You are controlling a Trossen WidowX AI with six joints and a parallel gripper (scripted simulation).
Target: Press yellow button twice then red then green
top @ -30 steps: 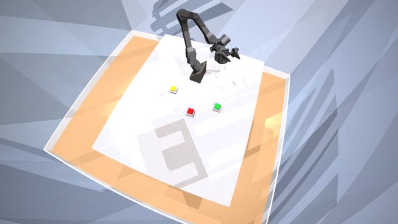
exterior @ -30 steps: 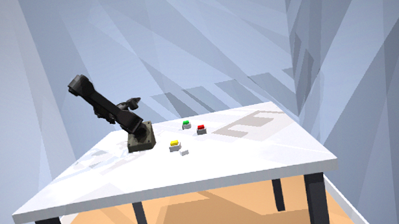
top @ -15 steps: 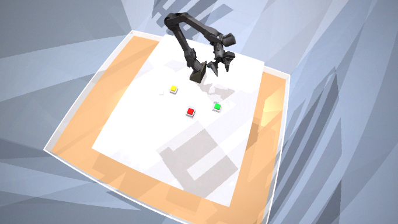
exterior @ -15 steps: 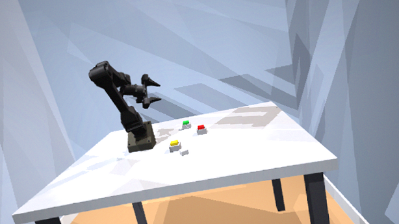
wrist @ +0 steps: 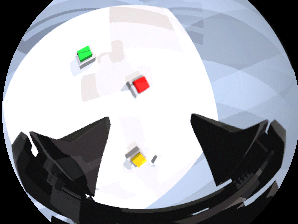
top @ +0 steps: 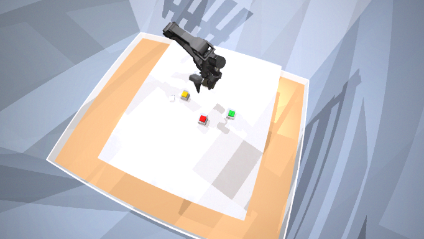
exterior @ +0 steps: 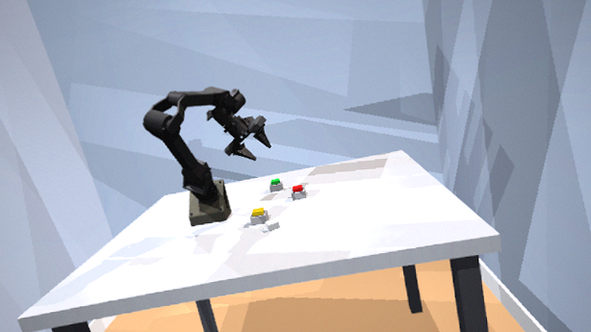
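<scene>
Where the wrist view starts, at the bottom of the frame, the two dark fingers of the gripper (wrist: 149, 143) rise left and right with a wide gap between them; the claw is open and holds nothing. In that gap, low and centre, sits the yellow button (wrist: 137, 159) on its grey base, with a small pale sliver just right of it, too small to name there. Higher, near mid-frame, the red button (wrist: 140, 84); higher still and to the left, the green button (wrist: 84, 54).

Exterior view, near to far: white table (exterior: 356, 228) on dark legs over an orange floor (exterior: 285, 319). Nearest the front edge, a small white block (exterior: 270, 226) lies just beside the yellow button (exterior: 258, 212), apart from it by a narrow gap. Behind, right of centre, the red button (exterior: 298, 188), then the green button (exterior: 275, 182) just left and further back. The arm base (exterior: 208, 208) stands on the table left of the buttons. The arm (exterior: 177, 133) bends up and over, and the gripper (exterior: 252, 147) hangs in the air, fingers angled down and to the right, well above the table and touching nothing.

Top view: gripper (top: 205, 84) sits above centre, fingers splayed, up and right of the yellow button (top: 184, 94). White block (top: 171, 98) just left of that button. Red button (top: 202, 118) at mid-frame, green button (top: 231, 113) to its right.
</scene>
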